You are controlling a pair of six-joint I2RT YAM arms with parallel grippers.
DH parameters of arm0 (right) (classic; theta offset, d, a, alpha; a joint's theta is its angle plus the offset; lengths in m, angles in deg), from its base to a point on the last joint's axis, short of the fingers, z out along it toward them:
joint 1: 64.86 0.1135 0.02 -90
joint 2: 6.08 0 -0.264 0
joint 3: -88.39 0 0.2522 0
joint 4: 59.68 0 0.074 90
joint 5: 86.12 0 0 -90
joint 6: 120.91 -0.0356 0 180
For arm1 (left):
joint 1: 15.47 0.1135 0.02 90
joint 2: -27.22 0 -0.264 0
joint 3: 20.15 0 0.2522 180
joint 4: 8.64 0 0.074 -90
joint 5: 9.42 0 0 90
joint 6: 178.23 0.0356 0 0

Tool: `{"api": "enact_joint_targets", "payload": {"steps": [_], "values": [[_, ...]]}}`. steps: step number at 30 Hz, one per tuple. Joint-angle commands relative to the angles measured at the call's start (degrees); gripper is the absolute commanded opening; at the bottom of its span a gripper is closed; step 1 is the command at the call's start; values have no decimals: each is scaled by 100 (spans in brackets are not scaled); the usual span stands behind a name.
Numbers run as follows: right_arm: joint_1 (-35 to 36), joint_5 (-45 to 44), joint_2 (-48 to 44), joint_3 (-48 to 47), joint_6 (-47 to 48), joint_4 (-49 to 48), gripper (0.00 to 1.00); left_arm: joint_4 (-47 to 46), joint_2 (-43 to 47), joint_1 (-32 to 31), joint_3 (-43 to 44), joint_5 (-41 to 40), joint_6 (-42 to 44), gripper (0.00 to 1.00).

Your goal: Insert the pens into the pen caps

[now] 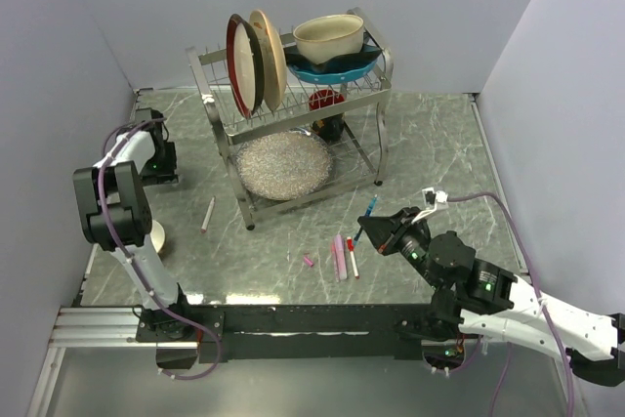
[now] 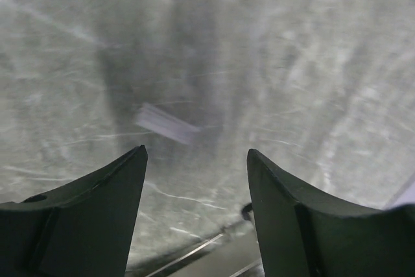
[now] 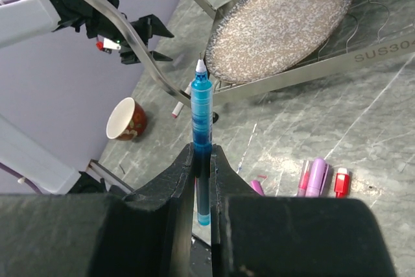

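Colours across worktop, rack and pens.
Grey-green marbled worktop point(image 1: 430, 144) with white veins, pale lilac-grey walls point(image 1: 59, 46). Translucent blue pen point(image 3: 201, 121) with white tip, black right gripper point(image 3: 203, 155), left gripper point(image 2: 196, 160) black too. Pink pen point(image 1: 338, 255), whitish pen point(image 1: 208, 214) with red tip, small pink cap point(image 1: 308, 261). Silver dish rack point(image 1: 379, 144), grey speckled plate point(image 1: 285, 165), red plate point(image 1: 238, 62) with dark rim, tan plate point(image 1: 269, 56), cream bowl point(image 1: 327, 38), blue bowl point(image 1: 332, 72). Red cup point(image 3: 126, 119), cream inside. Purple cables point(image 1: 479, 197).

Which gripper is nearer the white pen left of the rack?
Left. The left gripper hangs close to the white pen, just past it on its left; the right gripper, holding the blue pen, is well to its right, beyond the pink pen.
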Motion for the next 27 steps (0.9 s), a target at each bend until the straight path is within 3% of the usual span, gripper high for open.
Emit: {"api": "enact_joint_targets", "payload": {"steps": [1, 10, 17, 26, 27], "values": [[20, -212, 165, -309, 135, -271, 0, 437, -57, -107, 150, -266, -418, 68], [20, -274, 130, -318, 127, -219, 0, 640, -322, -107, 334, -662, -261, 65], [20, -256, 192, -344, 144, -236, 0, 271, -366, -99, 325, -644, 213, 66], [20, -274, 183, -344, 179, -227, 0, -633, 460, -134, 177, -1611, 2725, 72], [20, -274, 192, -344, 197, -219, 0, -800, 513, -134, 150, -1603, 3311, 73]]}}
